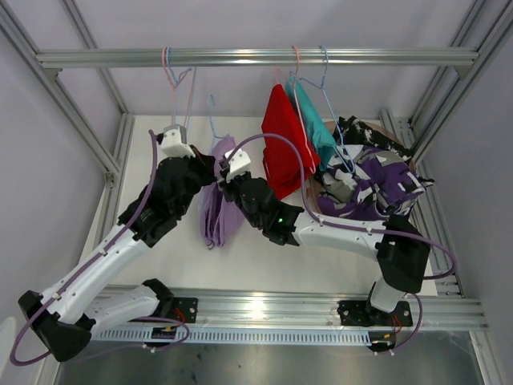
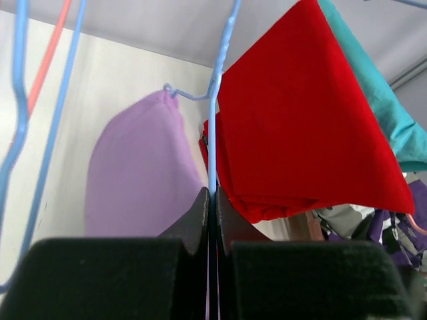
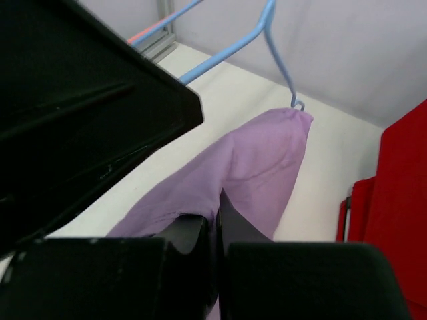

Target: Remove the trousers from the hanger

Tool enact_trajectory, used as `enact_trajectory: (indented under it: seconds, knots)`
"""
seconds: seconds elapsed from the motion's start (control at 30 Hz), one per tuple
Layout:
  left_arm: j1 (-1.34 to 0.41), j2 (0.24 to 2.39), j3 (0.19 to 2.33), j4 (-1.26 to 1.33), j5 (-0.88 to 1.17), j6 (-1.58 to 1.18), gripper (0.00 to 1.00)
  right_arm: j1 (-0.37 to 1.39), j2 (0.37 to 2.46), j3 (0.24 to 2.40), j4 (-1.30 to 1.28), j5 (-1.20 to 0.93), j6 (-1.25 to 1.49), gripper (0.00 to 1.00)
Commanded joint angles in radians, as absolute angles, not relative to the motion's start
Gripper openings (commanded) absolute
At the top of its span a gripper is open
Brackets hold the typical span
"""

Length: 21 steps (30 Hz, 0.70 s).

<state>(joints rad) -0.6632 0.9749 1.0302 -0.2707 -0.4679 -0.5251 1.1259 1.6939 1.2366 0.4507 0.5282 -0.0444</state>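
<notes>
The lilac trousers [image 1: 220,210] hang folded from a blue wire hanger [image 1: 211,120] whose hook shows below the rail. My left gripper [image 2: 213,195] is shut on that hanger's wire [image 2: 213,133], and in the top view this gripper [image 1: 208,168] sits just left of the cloth. My right gripper [image 3: 217,215] is shut on a fold of the lilac trousers [image 3: 257,160], close beside the left one [image 1: 225,175]. Red trousers [image 1: 282,148] and teal trousers [image 1: 317,128] hang on the rail to the right. Purple-and-white patterned trousers [image 1: 385,186] and black speckled ones [image 1: 362,128] lie heaped at the right.
The metal rail [image 1: 256,57] spans the frame's top, with empty pink and blue hangers [image 1: 178,84] at its left. A cardboard box [image 1: 317,199] holds the heap of clothes. The left arm's black body [image 3: 80,100] fills the right wrist view's left side.
</notes>
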Motion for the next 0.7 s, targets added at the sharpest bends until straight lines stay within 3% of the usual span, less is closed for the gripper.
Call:
enact_trajectory:
  seconds: [0.0, 0.3, 0.67]
  knots:
    - [-0.646, 0.983, 1.045, -0.249, -0.477, -0.535, 0.0, 1.123, 1.566, 1.35, 0.462, 0.58, -0.103, 0.0]
    - [-0.627, 1.023, 1.054, -0.267, -0.445, -0.56, 0.0, 1.118, 1.428, 1.474, 0.279, 0.629, -0.236, 0.0]
    - [-0.635, 1.054, 1.055, -0.273, -0.439, -0.557, 0.0, 1.104, 1.45, 1.73, 0.077, 0.637, -0.296, 0.0]
